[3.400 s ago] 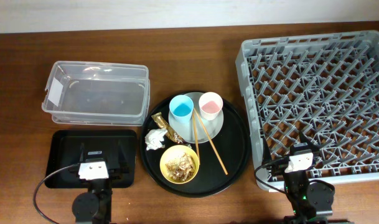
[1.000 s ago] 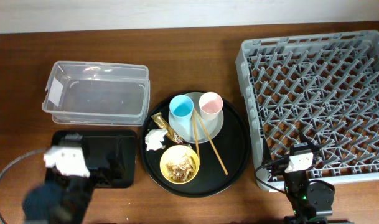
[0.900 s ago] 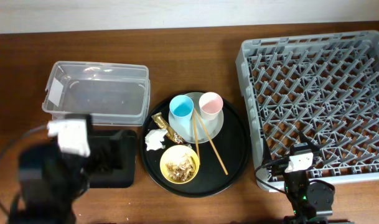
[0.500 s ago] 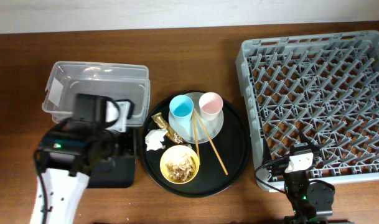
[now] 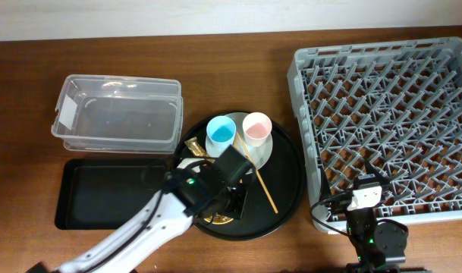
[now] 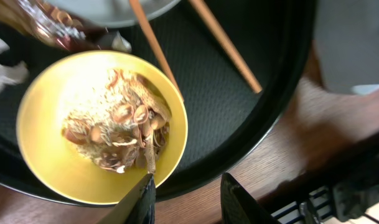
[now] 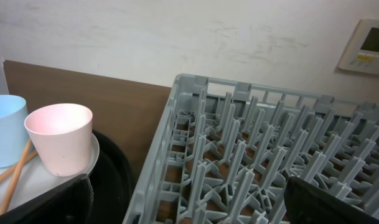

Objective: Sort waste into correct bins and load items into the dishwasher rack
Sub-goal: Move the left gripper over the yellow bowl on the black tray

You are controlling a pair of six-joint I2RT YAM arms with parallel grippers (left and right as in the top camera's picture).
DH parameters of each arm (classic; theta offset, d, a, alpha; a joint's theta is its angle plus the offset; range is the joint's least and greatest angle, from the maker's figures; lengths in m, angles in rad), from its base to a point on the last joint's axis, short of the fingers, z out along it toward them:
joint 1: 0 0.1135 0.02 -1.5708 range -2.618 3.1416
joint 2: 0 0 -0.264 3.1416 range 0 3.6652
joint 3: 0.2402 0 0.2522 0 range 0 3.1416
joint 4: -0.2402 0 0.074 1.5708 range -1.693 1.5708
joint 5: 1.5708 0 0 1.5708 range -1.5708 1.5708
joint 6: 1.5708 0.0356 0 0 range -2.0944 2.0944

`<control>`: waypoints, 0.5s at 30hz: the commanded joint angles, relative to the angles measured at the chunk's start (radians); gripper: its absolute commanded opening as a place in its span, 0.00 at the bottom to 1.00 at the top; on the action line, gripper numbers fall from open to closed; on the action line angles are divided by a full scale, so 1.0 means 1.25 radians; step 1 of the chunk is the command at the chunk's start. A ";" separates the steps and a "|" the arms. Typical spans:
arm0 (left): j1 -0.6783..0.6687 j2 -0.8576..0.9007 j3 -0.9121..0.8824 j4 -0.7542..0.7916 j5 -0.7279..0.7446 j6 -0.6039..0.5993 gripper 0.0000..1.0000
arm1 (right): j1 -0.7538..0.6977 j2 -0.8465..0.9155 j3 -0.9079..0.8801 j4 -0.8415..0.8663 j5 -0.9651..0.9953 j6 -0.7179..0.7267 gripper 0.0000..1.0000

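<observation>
So far: nothing is sorted or loaded; the dishwasher rack (image 5: 382, 114) on the right holds nothing.
Bins: the clear tub (image 5: 117, 114), upper left, and the shallow black tray (image 5: 102, 193) below it show no waste.
Left gripper (image 6: 188, 199): hangs over the yellow bowl (image 6: 46, 155), its fingers partly apart and clamped on nothing.
Right gripper (image 7: 189, 205): sits low at the rack's near edge, lower right, spread wide and empty.
Waste: tan food scraps (image 6: 124, 134), flaky and heaped, lie in the bowl; the crumpled napkin (image 6: 2, 68) and the crinkly gold wrapper (image 6: 46, 22) lie just beside it.
Items: the blue cup (image 5: 221, 135) and pink cup (image 5: 256, 127) stand on the smooth round plate (image 5: 262, 155), with the thin wooden chopsticks (image 5: 265, 193) slanting off it.
Carrier: everything sits on a round black tray (image 5: 291, 174).
Rack: stiff grey plastic, a lattice of pegs.
</observation>
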 commanded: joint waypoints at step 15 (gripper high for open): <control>-0.042 0.063 -0.052 0.088 -0.082 -0.049 0.34 | -0.005 -0.006 -0.004 -0.003 -0.004 0.003 0.98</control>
